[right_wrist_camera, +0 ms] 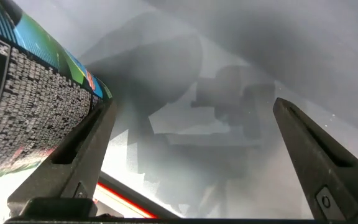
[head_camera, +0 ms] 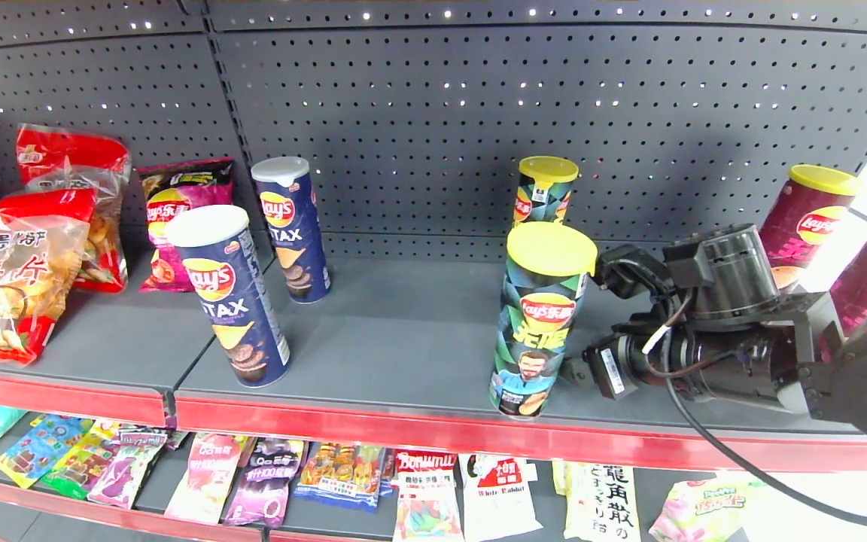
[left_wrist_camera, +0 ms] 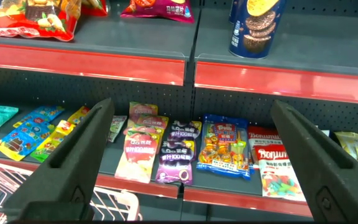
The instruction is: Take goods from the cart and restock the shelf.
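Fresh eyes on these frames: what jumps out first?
First is the green can with the yellow lid, upright near the front edge of the shelf, with the right end effector open right beside it. Next come the tall blue can standing toward the left of the shelf, and the red snack bags at its far left end.

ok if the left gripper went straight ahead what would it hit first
Probably the snack pouches on the lower shelf, framed between the left gripper's open fingers, though depth is unclear.
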Controlling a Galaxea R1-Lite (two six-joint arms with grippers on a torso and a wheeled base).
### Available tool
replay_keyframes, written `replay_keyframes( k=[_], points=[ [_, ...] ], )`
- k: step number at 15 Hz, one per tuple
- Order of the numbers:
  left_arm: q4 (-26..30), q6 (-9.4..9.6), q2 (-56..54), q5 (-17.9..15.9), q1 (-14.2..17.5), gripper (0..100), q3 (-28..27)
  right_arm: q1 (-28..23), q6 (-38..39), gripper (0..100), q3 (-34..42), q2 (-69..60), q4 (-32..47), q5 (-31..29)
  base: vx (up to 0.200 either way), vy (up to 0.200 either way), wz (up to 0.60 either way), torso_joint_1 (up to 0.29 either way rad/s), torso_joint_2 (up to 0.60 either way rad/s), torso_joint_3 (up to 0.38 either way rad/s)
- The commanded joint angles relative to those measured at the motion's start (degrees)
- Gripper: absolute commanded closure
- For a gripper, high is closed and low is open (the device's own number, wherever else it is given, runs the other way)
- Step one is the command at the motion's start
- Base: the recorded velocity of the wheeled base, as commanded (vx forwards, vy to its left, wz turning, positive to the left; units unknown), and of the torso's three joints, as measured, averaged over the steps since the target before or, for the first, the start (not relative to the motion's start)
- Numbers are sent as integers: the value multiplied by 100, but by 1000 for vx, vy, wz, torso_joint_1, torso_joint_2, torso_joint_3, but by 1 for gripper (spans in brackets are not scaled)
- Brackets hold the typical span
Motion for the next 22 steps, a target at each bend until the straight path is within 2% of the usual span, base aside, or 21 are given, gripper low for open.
replay_keyframes(
  k=[1, 13, 17, 22],
  points=[
    [-1, -8, -2, -1, 0, 0, 1, 9, -2, 0, 1, 7, -6, 8, 0, 0, 0, 0, 0, 0],
    [-1, -8, -2, 8, 0, 0, 1, 97, -2, 0, -87, 77, 3, 8, 0, 0, 0, 0, 0, 0],
    [-1, 1, -2, -1, 0, 0, 1, 53, -2, 0, 229, -213, 3, -89, 0, 0, 0, 0, 0, 0],
    [-1, 10, -2, -1, 0, 0, 1, 53, -11, 0, 924, -1478, 11, -115, 0, 0, 0, 0, 0, 0]
  ],
)
